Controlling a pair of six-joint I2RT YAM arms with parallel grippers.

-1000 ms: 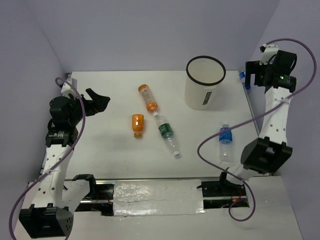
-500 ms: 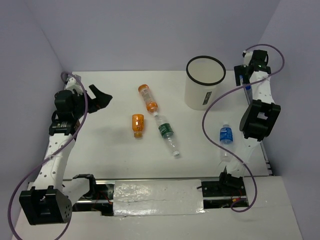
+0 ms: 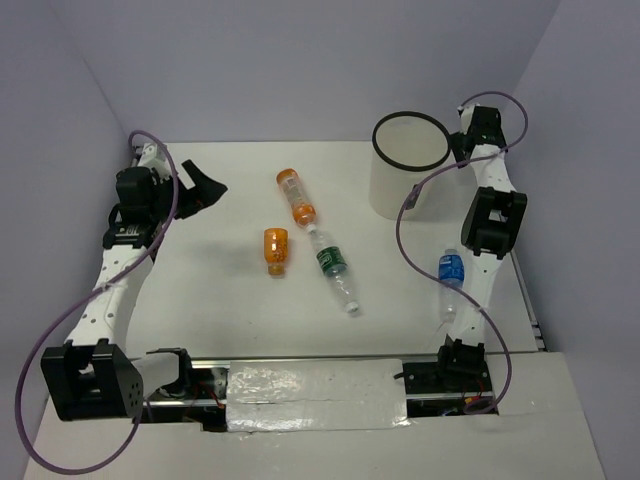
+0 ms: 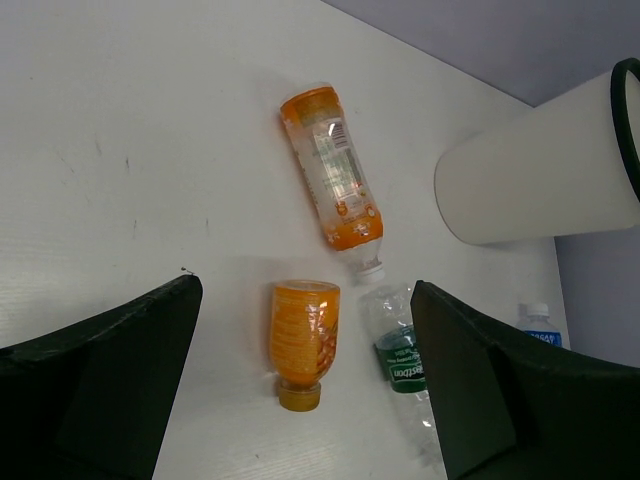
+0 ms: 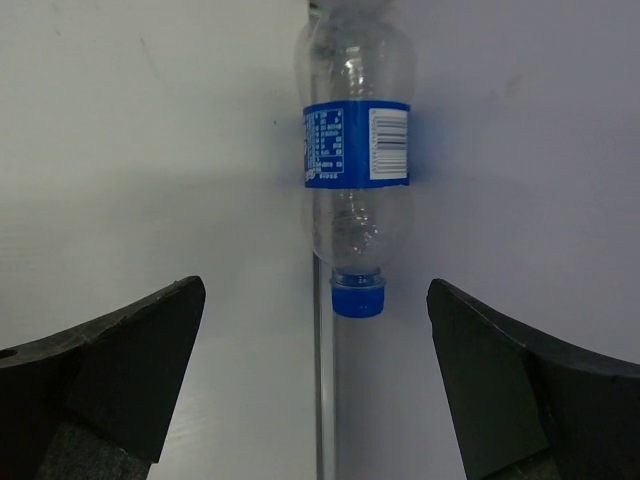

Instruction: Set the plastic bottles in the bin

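Note:
Two orange bottles lie mid-table: a long one [image 3: 296, 195] [image 4: 330, 180] and a short one [image 3: 275, 249] [image 4: 304, 335]. A clear bottle with a green label [image 3: 335, 270] [image 4: 403, 355] lies beside them. A blue-labelled bottle [image 3: 450, 275] lies at the right, partly behind my right arm. The white bin [image 3: 409, 165] [image 4: 540, 170] stands upright at the back right. My left gripper [image 3: 205, 190] [image 4: 305, 290] is open and empty, left of the orange bottles. My right gripper [image 3: 460, 148] [image 5: 315, 300] is open and empty, just short of another blue-labelled bottle [image 5: 355, 160] lying by the table's edge.
Purple walls close the table in at the back and on both sides. The right arm's purple cable [image 3: 405, 230] loops over the table beside the bin. In the right wrist view a seam [image 5: 322, 400] runs under the bottle, where the table's surface ends.
My right arm has swung inward and come down, bringing its gripper in beside the bin's right side. My left gripper has shifted slightly back and right. The bottles and the bin have not moved.

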